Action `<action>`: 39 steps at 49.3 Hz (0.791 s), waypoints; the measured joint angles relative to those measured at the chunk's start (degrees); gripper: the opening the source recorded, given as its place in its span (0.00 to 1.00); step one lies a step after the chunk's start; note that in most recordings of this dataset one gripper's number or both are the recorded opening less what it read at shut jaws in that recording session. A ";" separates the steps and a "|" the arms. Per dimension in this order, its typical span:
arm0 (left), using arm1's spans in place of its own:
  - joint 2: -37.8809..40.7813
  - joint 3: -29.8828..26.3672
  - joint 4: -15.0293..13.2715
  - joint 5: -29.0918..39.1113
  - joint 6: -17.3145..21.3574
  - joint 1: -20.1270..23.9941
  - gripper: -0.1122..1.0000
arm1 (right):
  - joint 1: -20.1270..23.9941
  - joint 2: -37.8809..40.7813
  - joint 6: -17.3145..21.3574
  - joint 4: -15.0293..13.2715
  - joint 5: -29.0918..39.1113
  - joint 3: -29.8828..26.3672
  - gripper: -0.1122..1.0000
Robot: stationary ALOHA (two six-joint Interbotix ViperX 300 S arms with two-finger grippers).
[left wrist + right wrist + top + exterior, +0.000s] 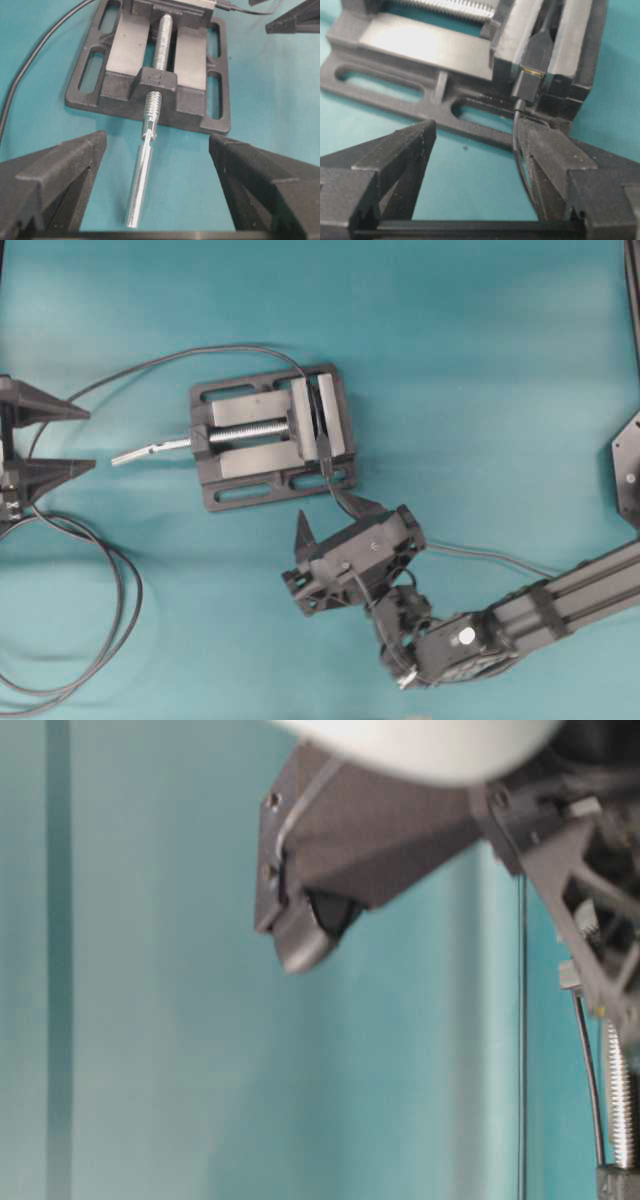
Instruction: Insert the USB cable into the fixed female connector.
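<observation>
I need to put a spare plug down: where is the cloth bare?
Bare: the cloth beyond the vise, and right of it. Crowded: the looped cable by the left gripper; the right gripper beside the vise.

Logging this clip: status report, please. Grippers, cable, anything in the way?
Left gripper open, parked facing the vise. Right gripper open, empty. USB cable plug seated in the fixed female connector. No obstruction seen.

The teal tabletop (pixel 480 360) carries a grey vise (pixel 272 436). A looped black cable (pixel 100 640) lies beside it.
</observation>
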 measured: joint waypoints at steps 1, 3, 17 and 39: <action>0.00 0.00 0.00 0.00 0.00 0.09 0.99 | 0.00 -0.44 -0.09 -0.09 0.53 0.70 0.74; 0.00 0.00 0.00 0.00 0.00 0.00 0.99 | 0.00 -1.58 -0.09 -0.18 1.76 2.11 0.74; 0.00 0.00 0.00 0.00 0.00 0.09 0.99 | 0.00 -11.43 -0.18 -3.87 16.88 14.24 0.74; 0.00 0.00 0.00 0.00 0.00 0.09 0.99 | -0.62 -32.52 -0.18 -19.34 37.71 37.79 0.73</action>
